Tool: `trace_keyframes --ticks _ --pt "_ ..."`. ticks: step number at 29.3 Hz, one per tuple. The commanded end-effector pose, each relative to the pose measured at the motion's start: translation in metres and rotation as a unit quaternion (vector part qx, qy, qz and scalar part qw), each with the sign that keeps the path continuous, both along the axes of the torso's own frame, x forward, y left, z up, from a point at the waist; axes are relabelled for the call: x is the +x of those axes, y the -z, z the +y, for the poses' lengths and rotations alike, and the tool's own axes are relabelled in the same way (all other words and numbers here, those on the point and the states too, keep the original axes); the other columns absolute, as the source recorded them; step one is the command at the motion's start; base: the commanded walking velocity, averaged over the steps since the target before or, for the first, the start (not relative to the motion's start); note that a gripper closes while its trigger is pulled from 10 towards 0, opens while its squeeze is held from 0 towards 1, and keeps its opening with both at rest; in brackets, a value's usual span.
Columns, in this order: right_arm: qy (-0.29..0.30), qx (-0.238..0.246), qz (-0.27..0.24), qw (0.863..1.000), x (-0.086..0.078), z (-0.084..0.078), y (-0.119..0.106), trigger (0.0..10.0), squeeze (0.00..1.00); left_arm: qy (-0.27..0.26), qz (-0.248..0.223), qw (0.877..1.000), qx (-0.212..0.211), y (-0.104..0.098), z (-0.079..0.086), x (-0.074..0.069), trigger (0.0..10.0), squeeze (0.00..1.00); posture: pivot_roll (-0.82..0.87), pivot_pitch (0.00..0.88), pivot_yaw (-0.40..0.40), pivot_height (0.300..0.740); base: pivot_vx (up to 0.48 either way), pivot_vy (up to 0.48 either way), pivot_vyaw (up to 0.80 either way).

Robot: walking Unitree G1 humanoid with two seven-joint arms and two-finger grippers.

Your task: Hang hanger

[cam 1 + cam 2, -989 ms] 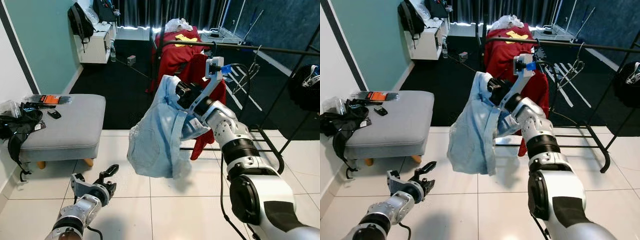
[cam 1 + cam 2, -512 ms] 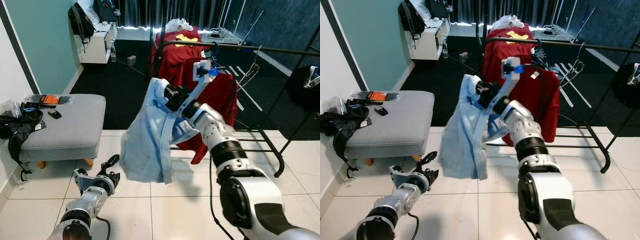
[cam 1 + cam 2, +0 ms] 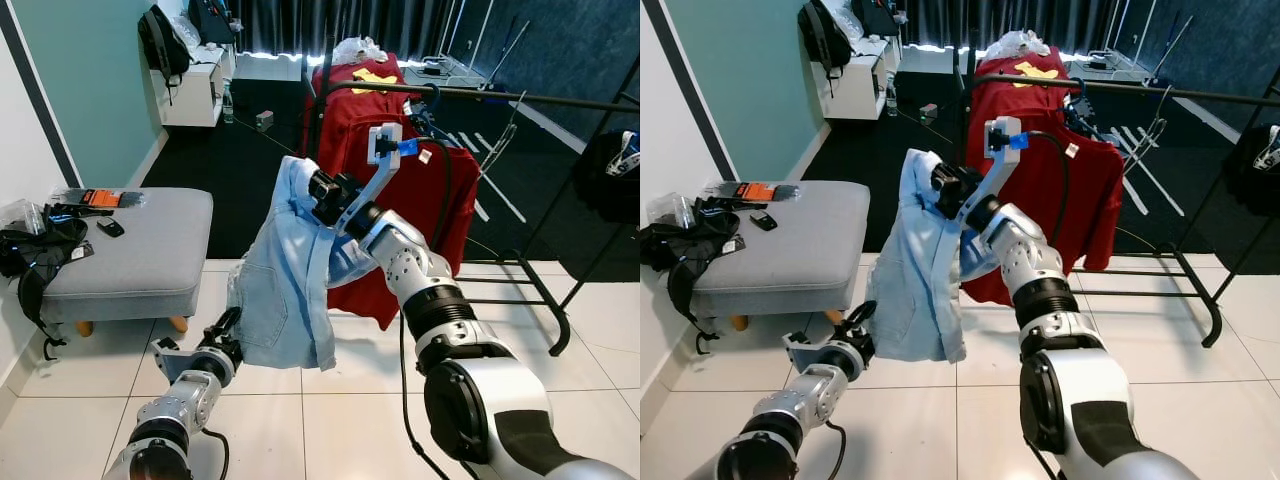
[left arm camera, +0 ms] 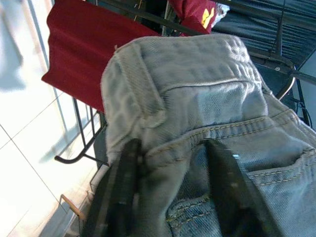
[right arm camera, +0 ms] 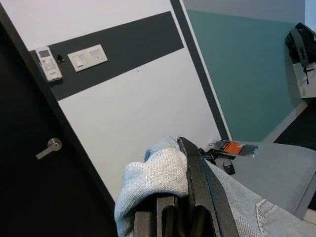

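A light blue pair of denim shorts [image 3: 285,290] hangs in the air in front of the black clothes rail [image 3: 520,98]. My right gripper [image 3: 320,190] is shut on its bunched leg ends [image 5: 158,177], and cloth covers whatever hanger is inside. My left gripper [image 3: 226,332] is low, at the shorts' waistband. In the left wrist view its fingers [image 4: 121,192] stand open with a fold of denim [image 4: 197,103] between them. A red garment [image 3: 430,190] hangs on the rail behind the shorts.
A grey ottoman [image 3: 130,240] with small items stands at the left, with black straps [image 3: 30,260] at its end. Empty wire hangers [image 3: 497,140] and a black garment [image 3: 615,170] hang on the rail at the right. White tiled floor lies below.
My right arm has carried the shorts leftward, away from the rail, uncovering the red garment. My left gripper is still near the floor, now at the shorts' waistband.
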State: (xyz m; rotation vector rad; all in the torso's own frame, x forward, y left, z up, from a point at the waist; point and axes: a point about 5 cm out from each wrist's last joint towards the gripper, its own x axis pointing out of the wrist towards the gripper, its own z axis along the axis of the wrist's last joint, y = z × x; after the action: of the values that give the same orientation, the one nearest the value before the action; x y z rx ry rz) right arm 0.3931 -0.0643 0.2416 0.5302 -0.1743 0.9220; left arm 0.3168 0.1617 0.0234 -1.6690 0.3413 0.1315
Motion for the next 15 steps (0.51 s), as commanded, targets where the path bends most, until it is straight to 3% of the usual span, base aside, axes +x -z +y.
trace_keyframes --ticks 1,12,15 --pt "0.007 0.016 -0.008 1.000 0.000 -0.004 -0.004 0.0 0.00 -0.005 0.000 1.000 -0.007 0.000 -0.002 0.001 0.0 0.00 0.00 0.012 -0.080 0.740 0.000 0.000 0.00" --pt "0.014 0.015 -0.007 1.000 0.000 -0.008 -0.001 0.0 0.00 -0.020 0.010 1.000 0.003 0.000 0.007 0.000 0.0 0.00 0.00 0.004 -0.074 0.740 0.000 0.000 0.00" --pt "0.028 0.014 -0.003 1.000 -0.001 -0.016 0.005 0.0 0.00 -0.016 0.002 0.998 0.061 -0.003 0.017 0.003 0.0 0.00 0.00 0.005 -0.077 0.740 0.000 0.000 0.00"
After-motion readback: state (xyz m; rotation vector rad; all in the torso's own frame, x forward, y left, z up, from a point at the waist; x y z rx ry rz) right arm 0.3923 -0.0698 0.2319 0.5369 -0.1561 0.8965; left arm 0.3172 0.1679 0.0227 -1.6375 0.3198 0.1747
